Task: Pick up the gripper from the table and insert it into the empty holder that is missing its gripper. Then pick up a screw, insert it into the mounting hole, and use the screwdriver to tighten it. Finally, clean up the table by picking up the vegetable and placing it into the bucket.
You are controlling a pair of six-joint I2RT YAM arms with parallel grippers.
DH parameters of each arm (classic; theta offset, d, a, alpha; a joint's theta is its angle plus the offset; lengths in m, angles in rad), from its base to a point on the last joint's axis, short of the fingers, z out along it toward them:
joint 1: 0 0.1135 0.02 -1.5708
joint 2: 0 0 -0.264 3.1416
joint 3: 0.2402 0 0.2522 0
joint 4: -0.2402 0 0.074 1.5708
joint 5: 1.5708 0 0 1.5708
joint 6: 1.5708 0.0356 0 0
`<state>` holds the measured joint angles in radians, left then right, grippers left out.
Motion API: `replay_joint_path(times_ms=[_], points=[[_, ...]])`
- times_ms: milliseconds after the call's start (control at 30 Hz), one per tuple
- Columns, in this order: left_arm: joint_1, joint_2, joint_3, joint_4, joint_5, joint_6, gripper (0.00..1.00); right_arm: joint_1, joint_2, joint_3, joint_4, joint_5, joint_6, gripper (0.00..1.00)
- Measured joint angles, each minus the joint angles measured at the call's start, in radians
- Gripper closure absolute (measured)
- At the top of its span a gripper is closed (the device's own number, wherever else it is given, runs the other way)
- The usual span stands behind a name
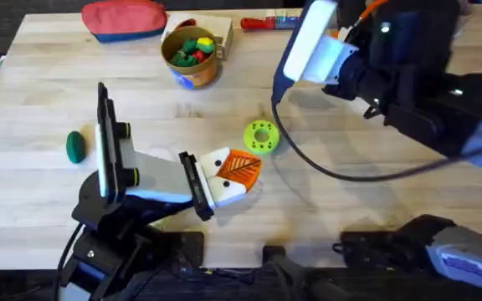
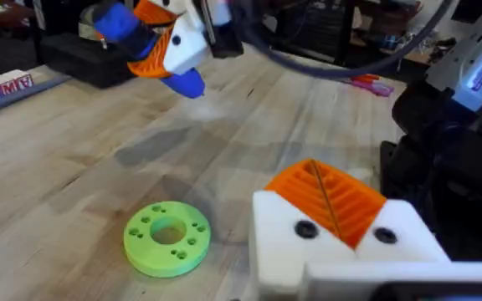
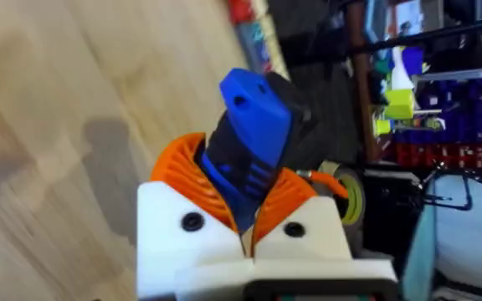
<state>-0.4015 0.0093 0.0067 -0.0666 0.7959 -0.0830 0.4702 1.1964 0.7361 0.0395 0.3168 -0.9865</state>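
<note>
Right now the right gripper is clamping its 2 orange ribbed pads on the blue body of the screwdriver and carrying it above the table. Seen from the left wrist, the tool is hanging high over the bare wood with its lower end pointing down. The left gripper is lying low near the table's middle, just beside the lime-green disc, with its 2 pads pressed together on nothing I can make out.

Judging by this, the driving step is coming up, though I cannot tell where the screw or the mounting hole is. To do it well, the right arm should be bringing the tip down in line with the hole's axis, pressing lightly, and keeping its black cable from dragging over the disc. The left arm should be bracing the workpiece so it is not twisting.

The vegetable is lying well to the left on the wood, well apart from the bucket, which is sitting at the far side beside the red pouch.

As for writing, a strip at the table's edge is showing red letters that look like "MA"; I cannot read the rest. The blue label on the right arm is too small to read.
</note>
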Motion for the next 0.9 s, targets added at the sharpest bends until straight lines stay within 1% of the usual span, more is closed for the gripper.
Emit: replay_joint_path(times_ms=[67,167,333,433,533,567,600,633,700,733,767,800,833,867,900], points=[[0.0,0.0,0.0,0.0,0.0,0.0,0.993,-0.024,0.061,0.0,-0.003,0.019,-0.079,0.996],[0.0,0.0,0.0,0.0,0.0,0.0,0.993,-0.035,0.142,0.0,-0.004,0.031,-0.166,0.996],[0.0,0.0,0.0,0.0,0.0,0.0,0.993,-0.033,0.263,0.0,-0.026,0.031,-0.248,0.996],[0.0,0.0,0.0,0.0,0.0,0.0,0.993,-0.027,0.303,0.0,-0.047,0.037,-0.274,0.996],[0.0,0.0,0.0,0.0,0.0,0.0,0.993,-0.016,0.306,0.0,-0.079,0.039,-0.285,0.983],[0.0,0.0,0.0,0.0,0.0,0.0,0.993,-0.014,0.306,0.0,-0.09,0.038,-0.284,0.888],[0.0,0.0,0.0,0.0,0.0,0.0,0.978,-0.011,0.306,0.0,-0.107,0.038,-0.281,0.744],[0.0,0.0,0.0,0.0,0.0,0.0,0.898,-0.009,0.306,0.0,-0.126,0.038,-0.281,0.608],[0.0,0.0,0.0,0.0,0.0,0.0,0.674,-0.008,0.306,0.001,-0.152,0.039,-0.271,0.317],[0.0,0.0,0.0,0.0,0.0,0.002,0.526,-0.008,0.306,0.003,-0.156,0.042,-0.257,0.157],[0.0,0.0,0.0,0.0,0.0,0.001,0.357,-0.008,0.305,0.008,-0.156,0.045,-0.243,0.053],[0.0,0.0,0.0,0.0,0.0,0.0,0.209,-0.008,0.302,0.016,-0.161,0.047,-0.219,0.023],[0.0,0.0,0.0,0.0,0.0,-0.002,0.087,-0.008,0.299,0.018,-0.171,0.047,-0.192,0.013],[0.0,0.0,0.0,0.0,0.0,-0.001,0.05,-0.008,0.295,0.018,-0.183,0.049,-0.162,0.012],[0.0,0.0,0.0,0.0,0.0,0.0,0.042,-0.008,0.291,0.018,-0.192,0.05,-0.131,0.011]])
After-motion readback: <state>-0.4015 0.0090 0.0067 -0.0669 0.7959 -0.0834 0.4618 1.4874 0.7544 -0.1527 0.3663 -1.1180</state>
